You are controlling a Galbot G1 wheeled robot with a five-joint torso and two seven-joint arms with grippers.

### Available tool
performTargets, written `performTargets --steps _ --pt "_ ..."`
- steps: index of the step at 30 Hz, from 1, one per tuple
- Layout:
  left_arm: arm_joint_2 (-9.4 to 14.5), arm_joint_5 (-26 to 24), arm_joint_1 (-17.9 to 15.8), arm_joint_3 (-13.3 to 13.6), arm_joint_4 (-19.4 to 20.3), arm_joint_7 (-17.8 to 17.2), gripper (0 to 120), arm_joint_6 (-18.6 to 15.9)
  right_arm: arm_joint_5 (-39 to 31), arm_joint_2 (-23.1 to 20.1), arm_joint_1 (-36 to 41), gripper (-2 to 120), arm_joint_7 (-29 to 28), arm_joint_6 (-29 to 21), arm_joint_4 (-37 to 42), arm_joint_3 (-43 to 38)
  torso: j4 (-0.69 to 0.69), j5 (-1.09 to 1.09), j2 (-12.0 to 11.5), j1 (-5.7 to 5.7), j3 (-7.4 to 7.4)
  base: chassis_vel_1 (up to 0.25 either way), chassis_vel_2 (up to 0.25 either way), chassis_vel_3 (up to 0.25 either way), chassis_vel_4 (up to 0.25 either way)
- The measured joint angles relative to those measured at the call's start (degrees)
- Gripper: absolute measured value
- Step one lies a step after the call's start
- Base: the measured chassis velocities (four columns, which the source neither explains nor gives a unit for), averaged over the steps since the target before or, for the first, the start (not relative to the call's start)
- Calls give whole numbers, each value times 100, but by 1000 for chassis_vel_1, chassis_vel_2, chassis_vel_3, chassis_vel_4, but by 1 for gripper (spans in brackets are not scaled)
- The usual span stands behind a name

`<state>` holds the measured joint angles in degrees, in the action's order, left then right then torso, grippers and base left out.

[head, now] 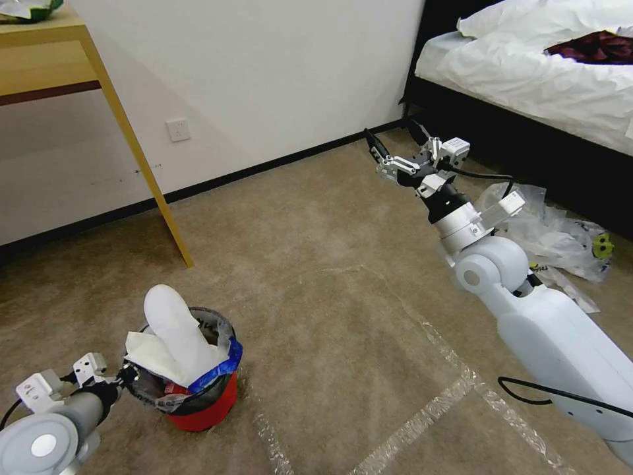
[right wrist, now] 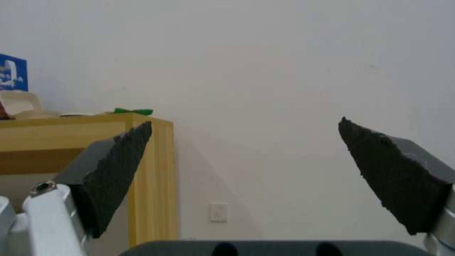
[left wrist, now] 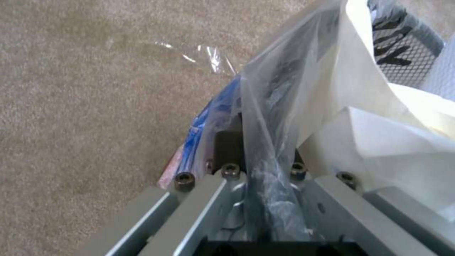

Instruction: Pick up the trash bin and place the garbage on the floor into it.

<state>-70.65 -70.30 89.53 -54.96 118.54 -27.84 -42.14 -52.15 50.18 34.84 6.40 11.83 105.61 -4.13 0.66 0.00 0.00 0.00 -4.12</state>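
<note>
The red trash bin [head: 206, 408] with its blue band [left wrist: 204, 121] stands on the beige carpet floor [head: 330, 277] at the lower left. A white slipper [head: 173, 330] and crumpled white paper [left wrist: 403, 142] stick out of its clear liner [left wrist: 289, 67]. My left gripper [head: 126, 376] is shut on the bin's near rim, with the liner bunched between its jaws [left wrist: 258, 149]. My right gripper [head: 390, 150] hangs open in the air toward the wall, its dark pads [right wrist: 118, 167] wide apart. Clear plastic bags [head: 547, 231] of garbage lie on the carpet beside my right forearm.
A wooden table leg [head: 148, 165] stands behind the bin, below a tabletop [right wrist: 66, 131]. A bed [head: 527, 79] with white sheets and a black base fills the far right. Shiny tape lines [head: 455, 389] cross the carpet. A wall outlet [head: 178, 129] sits low on the white wall.
</note>
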Motion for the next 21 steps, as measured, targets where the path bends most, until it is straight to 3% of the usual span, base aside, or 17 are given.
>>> performTargets --steps 21 --pt "-31 104 -114 72 -284 17 1 1 59 69 -11 100 17 55 -83 132 0 0 0 0 0 0 0 0 0"
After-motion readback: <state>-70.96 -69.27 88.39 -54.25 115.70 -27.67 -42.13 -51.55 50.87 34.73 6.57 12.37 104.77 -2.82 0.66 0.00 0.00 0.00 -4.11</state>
